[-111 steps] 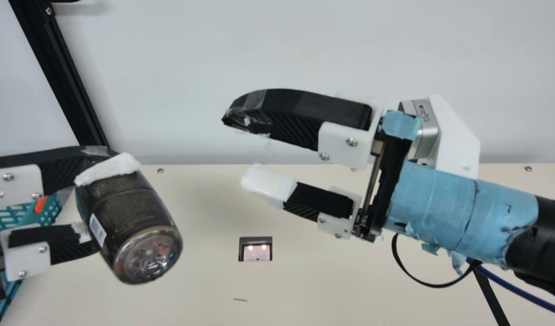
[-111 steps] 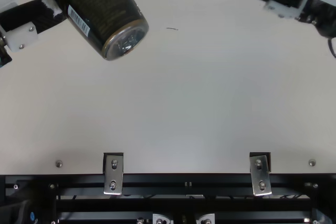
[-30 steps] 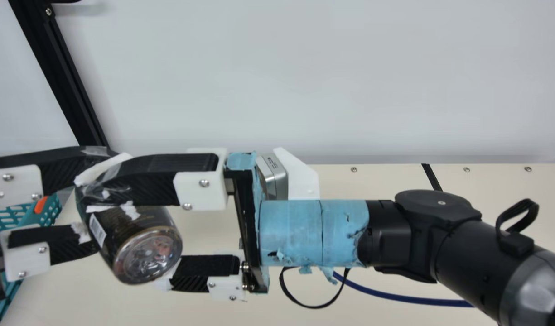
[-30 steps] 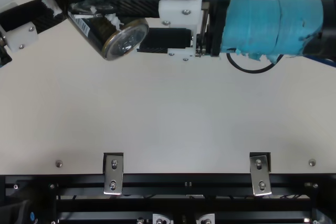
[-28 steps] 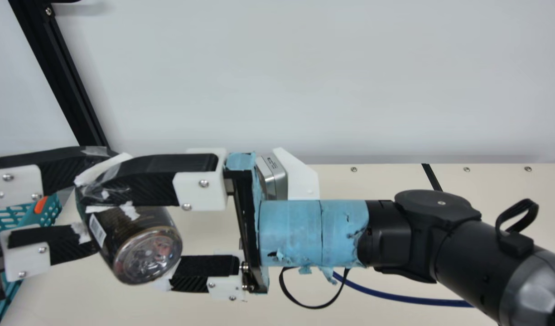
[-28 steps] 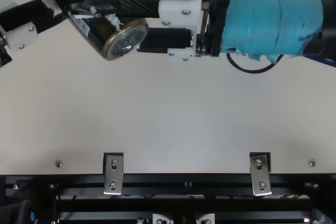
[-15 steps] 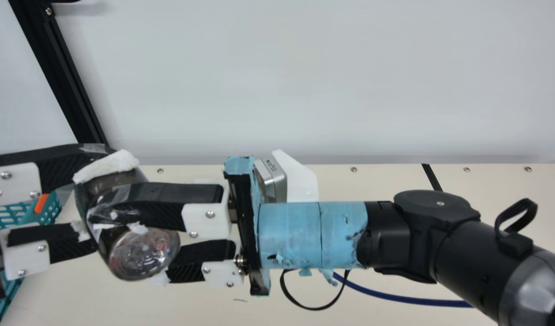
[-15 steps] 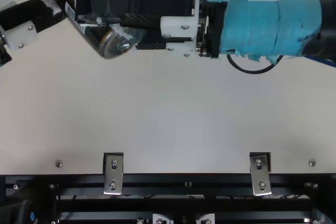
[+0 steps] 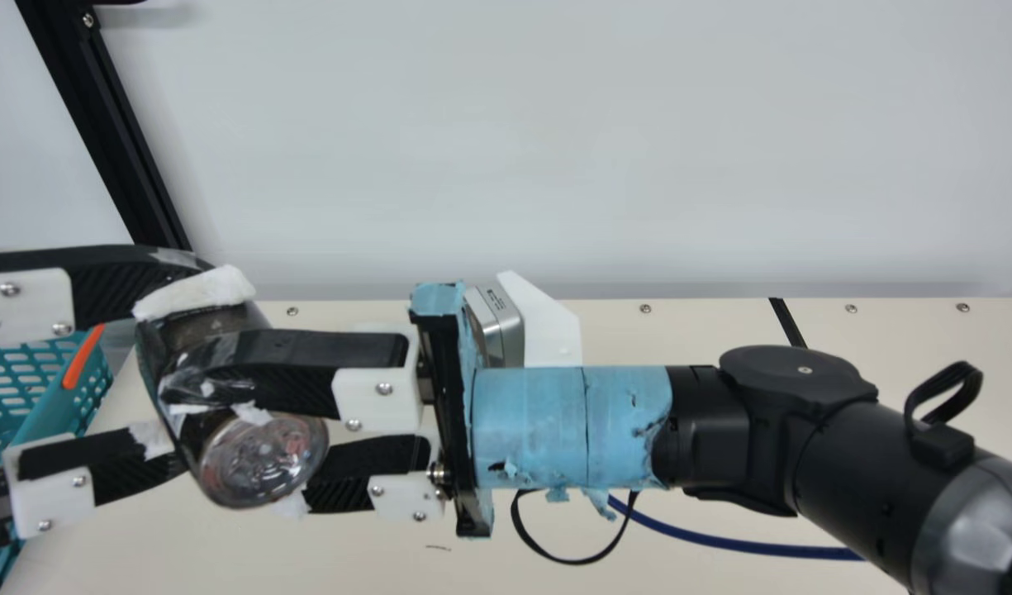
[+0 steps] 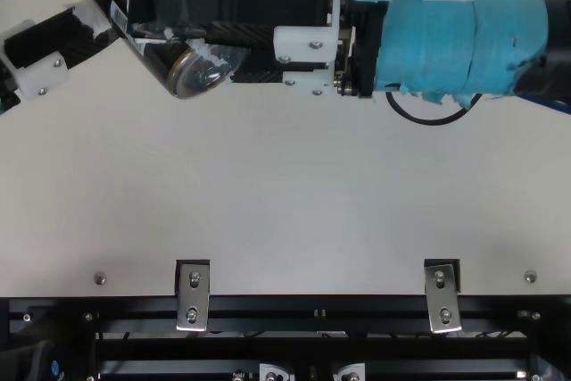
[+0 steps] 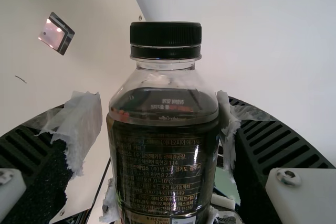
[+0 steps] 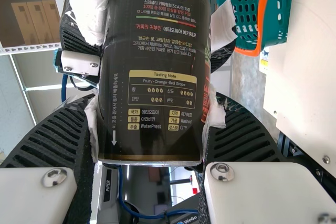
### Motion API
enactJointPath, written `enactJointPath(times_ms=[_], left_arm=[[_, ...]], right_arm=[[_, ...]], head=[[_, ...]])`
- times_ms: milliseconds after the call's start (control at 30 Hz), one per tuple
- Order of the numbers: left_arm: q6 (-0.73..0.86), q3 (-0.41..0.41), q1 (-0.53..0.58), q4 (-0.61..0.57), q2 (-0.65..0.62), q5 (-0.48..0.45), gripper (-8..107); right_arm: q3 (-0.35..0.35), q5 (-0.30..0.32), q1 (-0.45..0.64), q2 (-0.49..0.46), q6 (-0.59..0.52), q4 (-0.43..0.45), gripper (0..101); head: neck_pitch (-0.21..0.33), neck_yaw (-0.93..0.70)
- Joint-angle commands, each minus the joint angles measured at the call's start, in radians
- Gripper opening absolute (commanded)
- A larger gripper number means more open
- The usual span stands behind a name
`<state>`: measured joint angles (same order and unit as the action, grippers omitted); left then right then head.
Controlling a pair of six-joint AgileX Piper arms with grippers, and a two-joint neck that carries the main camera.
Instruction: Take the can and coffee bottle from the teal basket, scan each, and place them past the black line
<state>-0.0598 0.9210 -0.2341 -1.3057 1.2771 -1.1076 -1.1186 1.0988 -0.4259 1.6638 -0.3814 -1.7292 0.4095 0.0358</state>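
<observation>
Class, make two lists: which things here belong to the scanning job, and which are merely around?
Part of the job:
- bottle, in the right gripper
- left gripper, open around the bottle
- basket
- scanner
- black line

Merely around:
- blue cable
- brown boxes
- metal brackets

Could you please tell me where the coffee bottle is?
In the main view, the coffee bottle is at left, held above the table by the right gripper, the left gripper open around it, the teal basket further left.
</observation>
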Motion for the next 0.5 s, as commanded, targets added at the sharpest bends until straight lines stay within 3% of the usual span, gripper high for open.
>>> enactJointPath(times_ms=[0, 300, 467], left_arm=[[-0.005, 0.002, -0.004, 0.003, 0.003, 0.008, 90], [-0.014, 0.027, -0.059, 0.002, 0.023, 0.122, 90], [0.018, 0.042, -0.042, 0.07, 0.019, 0.203, 90]], right_arm=[[0.0, 0.0, 0.0, 0.0, 0.0, 0.0, 0], [0.0, 0.0, 0.0, 0.0, 0.0, -0.001, 0], [0.0, 0.0, 0.0, 0.0, 0.0, -0.001, 0]], head=[[0.027, 0.003], [0.027, 0.003], [0.027, 0.003]])
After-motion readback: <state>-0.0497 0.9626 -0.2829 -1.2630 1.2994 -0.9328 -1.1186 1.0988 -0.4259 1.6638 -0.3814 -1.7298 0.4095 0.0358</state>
